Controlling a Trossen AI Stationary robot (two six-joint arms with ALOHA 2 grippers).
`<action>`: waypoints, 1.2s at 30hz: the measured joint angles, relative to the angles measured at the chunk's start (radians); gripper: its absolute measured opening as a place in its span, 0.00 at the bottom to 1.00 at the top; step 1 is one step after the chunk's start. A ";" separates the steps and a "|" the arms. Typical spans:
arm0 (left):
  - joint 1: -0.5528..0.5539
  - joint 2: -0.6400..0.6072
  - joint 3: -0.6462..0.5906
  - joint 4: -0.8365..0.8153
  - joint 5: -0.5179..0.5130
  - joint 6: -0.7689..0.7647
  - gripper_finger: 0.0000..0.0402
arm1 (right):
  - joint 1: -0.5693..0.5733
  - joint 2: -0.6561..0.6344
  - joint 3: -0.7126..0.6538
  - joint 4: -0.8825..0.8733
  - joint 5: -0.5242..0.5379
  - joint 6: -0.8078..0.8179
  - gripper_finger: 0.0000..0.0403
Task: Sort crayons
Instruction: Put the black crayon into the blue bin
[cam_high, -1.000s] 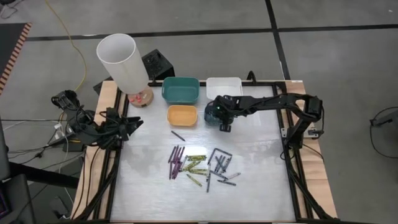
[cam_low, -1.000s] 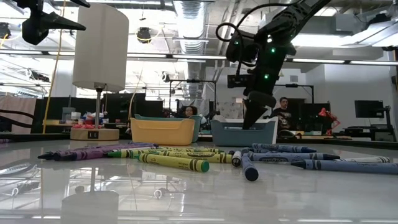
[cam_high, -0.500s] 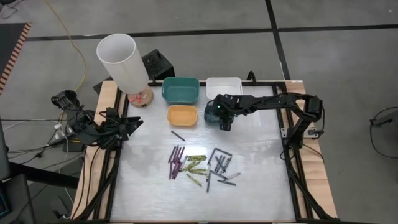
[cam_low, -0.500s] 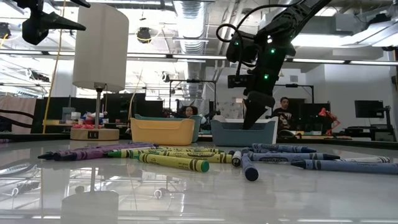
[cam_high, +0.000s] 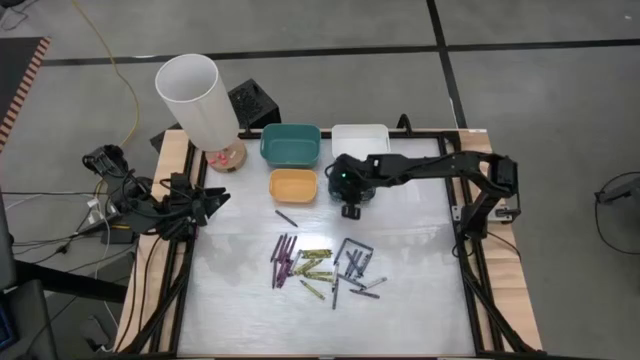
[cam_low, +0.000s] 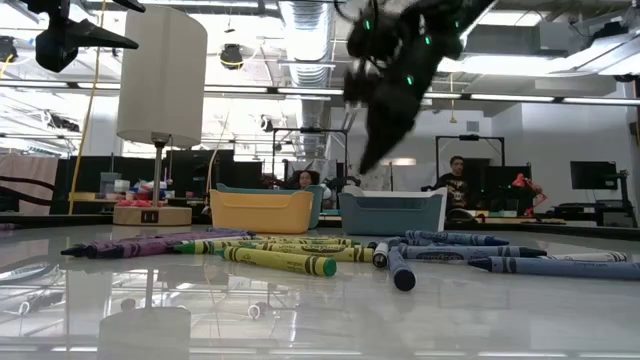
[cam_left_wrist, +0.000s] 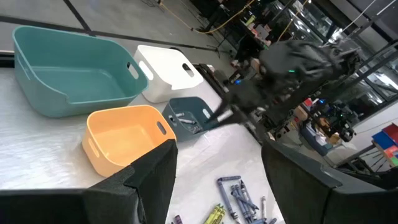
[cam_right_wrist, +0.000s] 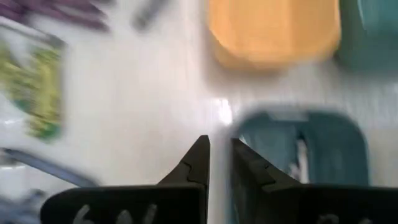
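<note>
Crayons (cam_high: 320, 263), short paper-wrapped wax sticks in dark purple, yellow-green, grey and blue, lie scattered in a loose heap at the middle of the pale glossy table (cam_high: 420, 300), well apart from the small plastic bins at the far side. One dark grey stick (cam_high: 286, 216) lies alone between the heap and the orange bin (cam_high: 293, 185). I'd judge them light and stiff, a bit brittle if pinched hard, and liable to roll or skid on that slick surface; the safest hold looks to be across the middle of the barrel, square to its length.

The purple ones run mostly side by side, long axes pointing roughly toward the bins; the yellow-green ones lie crosswise to them, and the grey and blue ones fan out at mixed angles.

The right gripper (cam_right_wrist: 217, 158) hangs above the table beside the dark blue-grey bin (cam_right_wrist: 298, 149), fingers nearly together with a narrow gap and nothing between them. The left gripper (cam_left_wrist: 217, 180) waits at the table's left edge, spread wide.
</note>
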 joint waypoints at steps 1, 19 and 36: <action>0.000 0.000 0.000 0.000 0.000 0.000 0.56 | 0.021 -0.001 0.017 0.002 0.000 0.000 0.14; 0.069 0.329 0.000 0.038 0.364 -0.126 0.56 | 0.234 -0.001 0.267 -0.352 0.175 0.082 0.14; 0.419 0.842 0.167 0.203 0.973 -0.211 0.56 | 0.251 -0.001 0.664 -0.824 0.350 0.256 0.14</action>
